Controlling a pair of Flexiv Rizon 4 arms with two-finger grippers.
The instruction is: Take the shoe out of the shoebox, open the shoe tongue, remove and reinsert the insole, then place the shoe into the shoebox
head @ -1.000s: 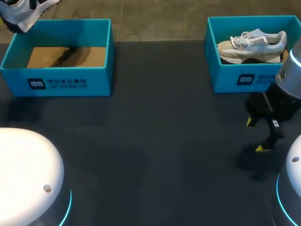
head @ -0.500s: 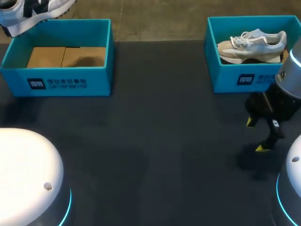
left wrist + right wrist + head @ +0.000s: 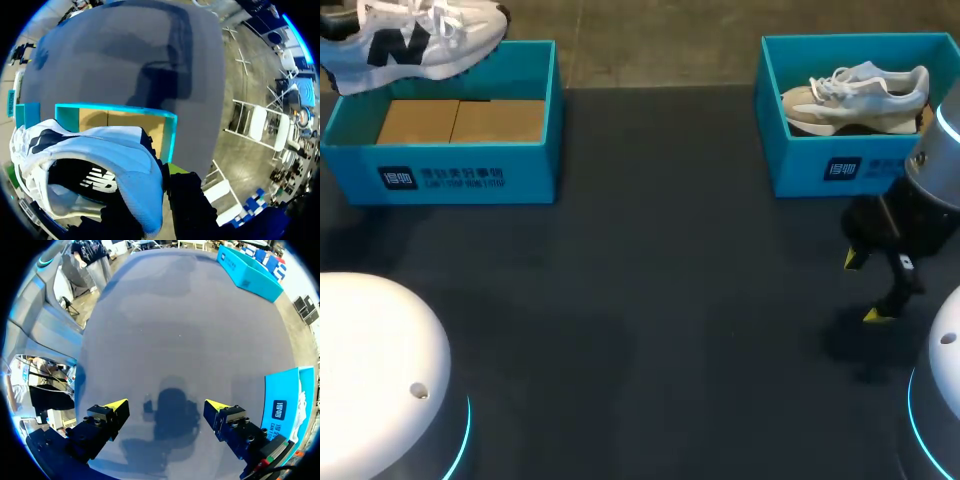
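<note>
A white sneaker with dark markings (image 3: 415, 45) hangs in the air over the back left corner of the left blue shoebox (image 3: 440, 170), whose cardboard floor is bare. In the left wrist view my left gripper (image 3: 152, 210) is shut on the sneaker (image 3: 100, 160) at its heel collar, with the shoebox (image 3: 170, 135) below and ahead of it. My right gripper (image 3: 865, 288) hovers open over the table at the right with nothing between its fingers; the right wrist view shows the gripper (image 3: 166, 405) above bare mat.
A second blue shoebox (image 3: 820, 170) at the back right holds a pale sneaker (image 3: 855, 95), just behind my right arm. Its wall (image 3: 282, 400) shows beside the right gripper. The dark mat (image 3: 650, 300) spreads between the boxes and the front edge.
The sneaker held by my left gripper has moved to the right and turned, so its whole side now shows above the left box. The right arm has kept still.
</note>
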